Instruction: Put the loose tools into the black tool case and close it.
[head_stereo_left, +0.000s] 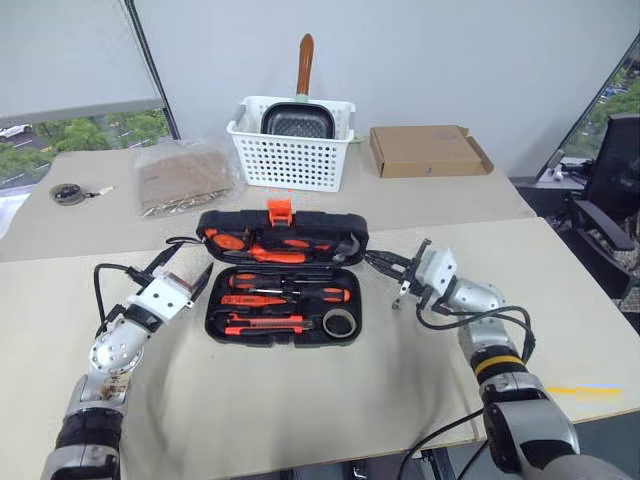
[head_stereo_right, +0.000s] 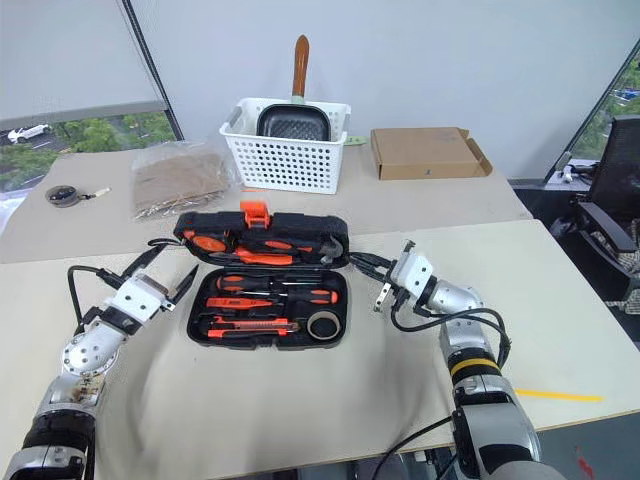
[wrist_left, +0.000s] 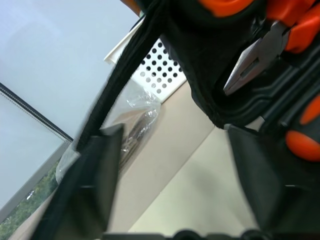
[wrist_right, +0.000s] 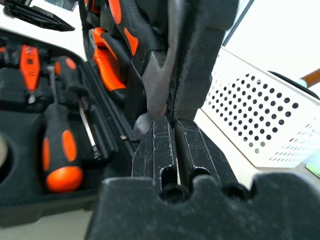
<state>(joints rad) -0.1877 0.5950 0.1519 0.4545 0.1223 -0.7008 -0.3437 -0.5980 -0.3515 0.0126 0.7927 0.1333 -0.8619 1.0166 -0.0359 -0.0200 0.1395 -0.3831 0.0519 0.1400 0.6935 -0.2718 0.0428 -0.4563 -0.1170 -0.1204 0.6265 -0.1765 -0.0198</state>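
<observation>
On the beige table (head_stereo_left: 300, 400) I see the black tool case (head_stereo_left: 283, 300) lying open, my left gripper (head_stereo_left: 190, 268) spread wide beside it, my right gripper (head_stereo_left: 385, 265) pinched together at its lid edge.

Black tool case (head_stereo_right: 268, 300) lies open on the table (head_stereo_right: 300, 420) — left gripper (head_stereo_right: 172, 278) spread wide, right gripper (head_stereo_right: 362, 263) pinched at lid's corner.

One black tool case (head_stereo_left: 281, 276) — two screwdrivers (head_stereo_left: 296, 294), one utility knife (head_stereo_left: 266, 322), one tape roll (head_stereo_left: 340, 323).
</observation>
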